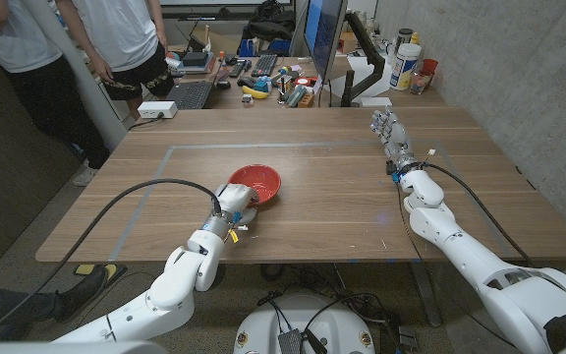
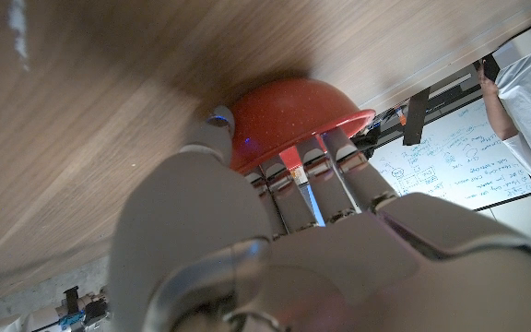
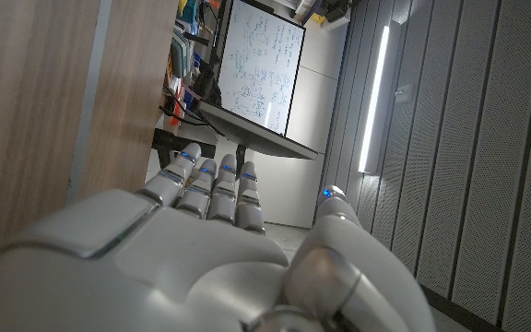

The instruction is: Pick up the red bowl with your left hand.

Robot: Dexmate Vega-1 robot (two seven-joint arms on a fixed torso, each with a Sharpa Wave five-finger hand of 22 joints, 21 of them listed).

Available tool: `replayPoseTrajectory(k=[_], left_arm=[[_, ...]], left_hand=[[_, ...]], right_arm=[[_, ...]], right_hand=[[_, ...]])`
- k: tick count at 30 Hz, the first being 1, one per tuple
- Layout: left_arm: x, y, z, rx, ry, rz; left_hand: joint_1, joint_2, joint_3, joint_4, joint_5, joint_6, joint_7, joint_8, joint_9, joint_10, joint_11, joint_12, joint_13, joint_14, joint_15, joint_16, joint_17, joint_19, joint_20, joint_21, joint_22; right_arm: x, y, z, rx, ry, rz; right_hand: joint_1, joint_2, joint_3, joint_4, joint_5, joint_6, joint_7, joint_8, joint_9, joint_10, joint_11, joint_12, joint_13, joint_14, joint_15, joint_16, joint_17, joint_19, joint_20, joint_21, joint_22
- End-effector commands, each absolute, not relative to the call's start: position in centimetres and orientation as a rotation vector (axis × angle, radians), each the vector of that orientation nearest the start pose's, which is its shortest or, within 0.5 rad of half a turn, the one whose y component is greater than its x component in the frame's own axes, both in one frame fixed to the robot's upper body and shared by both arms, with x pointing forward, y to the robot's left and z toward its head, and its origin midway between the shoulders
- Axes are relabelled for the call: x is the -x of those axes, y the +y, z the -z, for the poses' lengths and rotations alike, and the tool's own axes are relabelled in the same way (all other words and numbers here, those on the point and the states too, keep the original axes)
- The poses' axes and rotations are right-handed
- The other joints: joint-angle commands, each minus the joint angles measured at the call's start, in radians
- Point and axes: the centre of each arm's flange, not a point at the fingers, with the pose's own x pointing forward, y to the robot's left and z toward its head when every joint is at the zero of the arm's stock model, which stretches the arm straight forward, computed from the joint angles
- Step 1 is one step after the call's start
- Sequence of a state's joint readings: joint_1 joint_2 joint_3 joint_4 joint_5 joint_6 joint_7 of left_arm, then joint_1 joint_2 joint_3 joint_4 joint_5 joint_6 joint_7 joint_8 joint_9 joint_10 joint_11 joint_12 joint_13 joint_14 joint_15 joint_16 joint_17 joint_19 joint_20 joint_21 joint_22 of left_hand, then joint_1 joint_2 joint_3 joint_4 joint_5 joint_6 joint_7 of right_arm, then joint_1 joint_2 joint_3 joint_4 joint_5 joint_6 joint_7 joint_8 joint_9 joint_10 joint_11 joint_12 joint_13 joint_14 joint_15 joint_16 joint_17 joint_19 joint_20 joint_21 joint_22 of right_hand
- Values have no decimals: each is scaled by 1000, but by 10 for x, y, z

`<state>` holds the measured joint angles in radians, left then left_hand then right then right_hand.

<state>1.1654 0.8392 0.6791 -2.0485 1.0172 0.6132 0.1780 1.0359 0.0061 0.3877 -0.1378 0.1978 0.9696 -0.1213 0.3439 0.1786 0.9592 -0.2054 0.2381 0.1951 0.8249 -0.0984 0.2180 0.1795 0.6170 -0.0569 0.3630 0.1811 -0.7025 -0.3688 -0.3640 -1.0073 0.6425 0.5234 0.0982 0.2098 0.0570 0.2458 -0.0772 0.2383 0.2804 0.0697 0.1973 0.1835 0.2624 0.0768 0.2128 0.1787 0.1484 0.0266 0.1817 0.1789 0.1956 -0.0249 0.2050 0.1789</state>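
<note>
Wooden table (image 1: 342, 211) is seen nearest, where the left hand (image 1: 234, 208) is pressed against the red bowl (image 1: 255, 184), fingers (image 2: 289, 180) inside its rim, thumb on its outer wall; a closed hold cannot be confirmed. Light, rigid and smooth, it is best taken at the rim. Farther off, the right hand (image 1: 389, 135) is held open, empty.

Red bowl (image 1: 255, 183), brown wood-grain table (image 1: 342, 197)

whiteboard (image 3: 261, 66) w/ handwriting, too small to read, no other legible text
</note>
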Motion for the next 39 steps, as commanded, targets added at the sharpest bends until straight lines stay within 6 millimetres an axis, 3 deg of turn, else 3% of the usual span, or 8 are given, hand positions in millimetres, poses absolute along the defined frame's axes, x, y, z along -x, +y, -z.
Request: replayPoseTrajectory(k=[1, 16, 39], left_arm=[[-512, 197, 108, -1652, -594, -290], [-511, 202, 107, -1611, -622, -276], [-511, 204, 100, -1631, -565, -274]], left_hand=[[22, 5, 14, 0, -9, 37, 4, 10, 7, 32, 1, -4, 3, 33, -123, -6, 1, 33, -117, 14, 1], [58, 19, 51, 2, -21, 146, 20, 32, 7, 146, 2, -10, 7, 176, -129, -2, 5, 119, -124, 35, 2], [62, 20, 65, 7, -21, 170, 20, 32, 5, 171, 4, -15, 14, 207, -126, -11, 5, 125, -129, 33, 4]], right_arm=[[-676, -297, 10, -120, -736, -157], [-679, -290, 9, -121, -736, -164], [-679, -287, 7, -123, -742, -161]], right_hand=[[-7, 2, -4, 2, 8, 12, 0, -2, 5, 5, 1, -3, 5, 8, -2, 4, 3, 7, -2, -4, 5], [-7, 2, -5, 2, 9, 12, -1, -2, 5, 5, 2, -3, 5, 8, -3, 4, 3, 6, -1, -4, 5], [-7, 3, -7, 1, 10, 12, 1, -3, 5, 7, 5, -3, 5, 7, -2, 3, 3, 7, -1, -4, 5]])
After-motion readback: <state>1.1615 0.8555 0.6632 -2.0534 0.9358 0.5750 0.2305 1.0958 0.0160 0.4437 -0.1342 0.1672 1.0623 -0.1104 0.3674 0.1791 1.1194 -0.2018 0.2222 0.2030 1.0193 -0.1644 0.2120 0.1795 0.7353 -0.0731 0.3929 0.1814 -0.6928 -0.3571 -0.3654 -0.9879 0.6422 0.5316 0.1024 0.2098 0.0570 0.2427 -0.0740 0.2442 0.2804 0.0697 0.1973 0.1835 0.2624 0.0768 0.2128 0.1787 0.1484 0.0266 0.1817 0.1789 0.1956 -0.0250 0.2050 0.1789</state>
